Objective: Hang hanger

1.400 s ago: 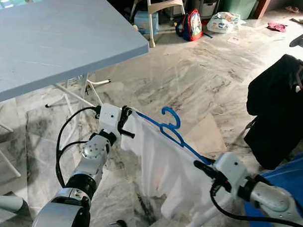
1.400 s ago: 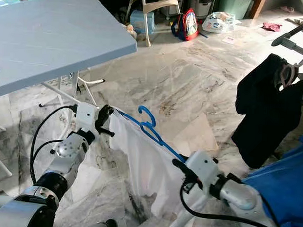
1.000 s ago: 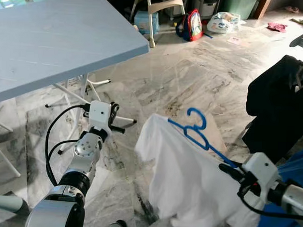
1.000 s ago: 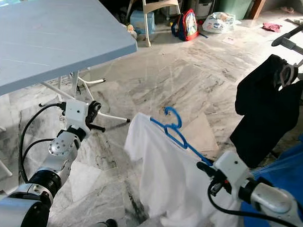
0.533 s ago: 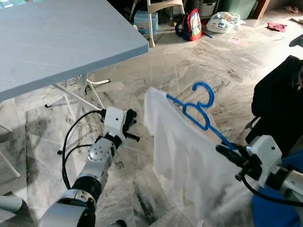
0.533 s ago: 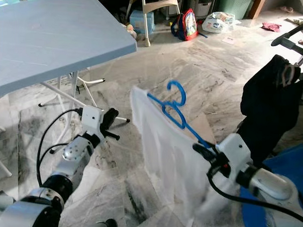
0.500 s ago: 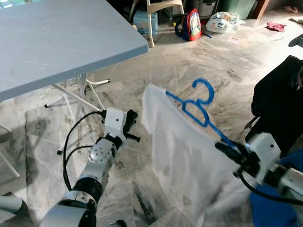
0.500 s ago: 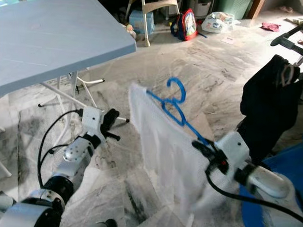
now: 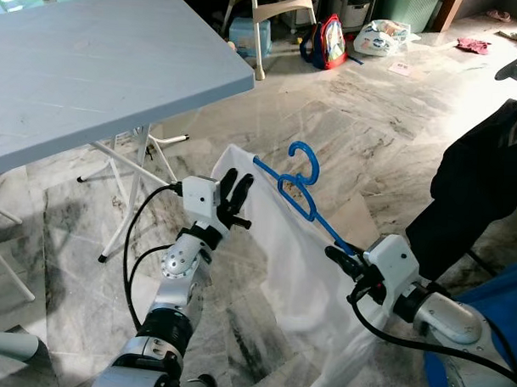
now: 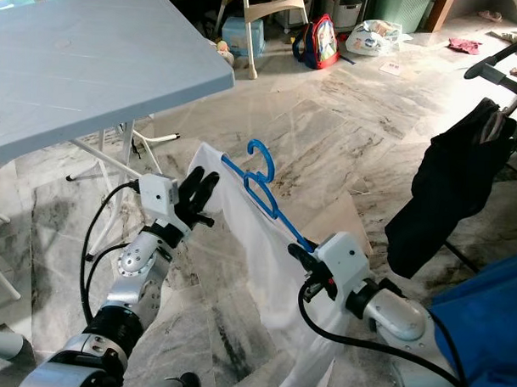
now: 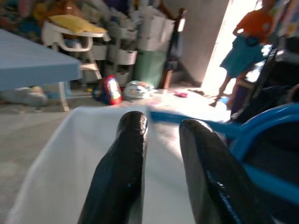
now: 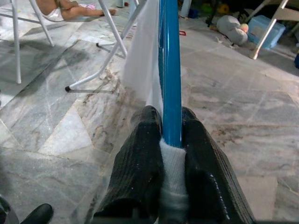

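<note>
A blue plastic hanger (image 9: 297, 188) carries a white garment (image 9: 278, 245) that hangs down over the marble floor. My right gripper (image 9: 337, 256) is shut on the hanger's lower right arm and holds it tilted, hook (image 9: 304, 153) uppermost. In the right wrist view the fingers (image 12: 145, 154) pinch the blue bar (image 12: 170, 84) and a fold of white cloth. My left gripper (image 9: 238, 181) is open, raised beside the garment's left shoulder. The left wrist view has its two fingers (image 11: 128, 154) apart, with white cloth (image 11: 60, 177) and the blue hanger (image 11: 261, 135) just beyond them.
A blue-grey folding table (image 9: 93, 69) stands at the left, its legs close to my left arm. A black garment (image 9: 484, 184) hangs on a rack at the right above something blue (image 9: 492, 329). A backpack (image 9: 329, 41), a bag and a chair stand at the back. A person (image 11: 250, 42) stands far off.
My left gripper left the hanger's left end, dropped away, and has come back up beside the garment with its fingers open. The right gripper swung the hanger right, then back left.
</note>
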Robot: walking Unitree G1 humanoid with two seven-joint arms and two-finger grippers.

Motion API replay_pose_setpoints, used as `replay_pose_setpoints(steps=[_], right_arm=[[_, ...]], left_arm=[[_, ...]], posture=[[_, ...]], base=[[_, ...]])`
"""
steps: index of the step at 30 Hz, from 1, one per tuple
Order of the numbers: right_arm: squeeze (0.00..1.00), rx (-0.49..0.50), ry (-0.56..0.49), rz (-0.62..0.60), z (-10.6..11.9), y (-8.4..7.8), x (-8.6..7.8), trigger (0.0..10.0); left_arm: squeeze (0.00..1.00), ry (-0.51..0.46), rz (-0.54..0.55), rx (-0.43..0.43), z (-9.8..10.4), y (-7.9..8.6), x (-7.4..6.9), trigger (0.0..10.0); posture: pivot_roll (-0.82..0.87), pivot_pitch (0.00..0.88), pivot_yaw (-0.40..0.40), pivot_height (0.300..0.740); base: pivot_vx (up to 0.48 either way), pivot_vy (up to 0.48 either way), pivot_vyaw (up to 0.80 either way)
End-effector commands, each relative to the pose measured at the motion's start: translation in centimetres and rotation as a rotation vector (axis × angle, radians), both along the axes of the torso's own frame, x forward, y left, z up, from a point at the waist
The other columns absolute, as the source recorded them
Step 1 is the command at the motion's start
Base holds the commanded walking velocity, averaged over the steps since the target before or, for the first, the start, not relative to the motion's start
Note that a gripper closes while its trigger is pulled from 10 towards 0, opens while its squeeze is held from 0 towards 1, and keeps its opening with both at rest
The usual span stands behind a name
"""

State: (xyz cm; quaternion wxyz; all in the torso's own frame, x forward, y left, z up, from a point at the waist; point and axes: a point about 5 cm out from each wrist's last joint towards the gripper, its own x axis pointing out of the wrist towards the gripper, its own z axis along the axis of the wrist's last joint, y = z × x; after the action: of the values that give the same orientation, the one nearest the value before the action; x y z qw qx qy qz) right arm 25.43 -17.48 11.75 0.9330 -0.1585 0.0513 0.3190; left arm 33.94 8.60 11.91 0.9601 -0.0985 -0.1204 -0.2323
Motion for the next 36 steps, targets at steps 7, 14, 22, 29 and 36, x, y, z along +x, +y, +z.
replay_pose_setpoints(steps=[7,14,22,29,36], right_arm=[[0.00,0.006,-0.052,0.040,1.0,1.1,0.1,10.0],[0.00,0.018,-0.061,0.081,1.8,1.6,-0.2,10.0],[0.00,0.022,-0.082,0.100,2.9,1.7,-0.2,10.0],[0.00,0.039,-0.069,0.134,3.4,1.9,-0.8,10.0],[0.00,0.042,-0.046,0.171,3.5,2.2,-1.2,10.0]], left_arm=[[1.00,0.033,-0.030,-0.036,-0.2,-0.3,-0.2,10.0],[1.00,0.074,-0.013,-0.016,-1.0,0.1,-0.2,10.0],[1.00,0.108,0.043,0.020,-1.5,0.8,0.0,10.0],[1.00,0.114,0.094,0.053,-1.5,1.5,0.5,10.0],[0.00,0.124,0.124,0.043,-1.1,1.9,1.0,10.0]], posture=[[-0.09,0.170,0.020,0.740],[-0.10,0.173,0.015,0.740],[-0.11,0.172,0.014,0.740],[-0.11,0.173,0.015,0.740],[-0.11,0.173,0.016,0.740]], base=[[0.000,0.000,0.00],[0.000,0.000,0.00],[0.000,0.000,0.00],[0.000,0.000,0.00],[0.000,0.000,0.00]])
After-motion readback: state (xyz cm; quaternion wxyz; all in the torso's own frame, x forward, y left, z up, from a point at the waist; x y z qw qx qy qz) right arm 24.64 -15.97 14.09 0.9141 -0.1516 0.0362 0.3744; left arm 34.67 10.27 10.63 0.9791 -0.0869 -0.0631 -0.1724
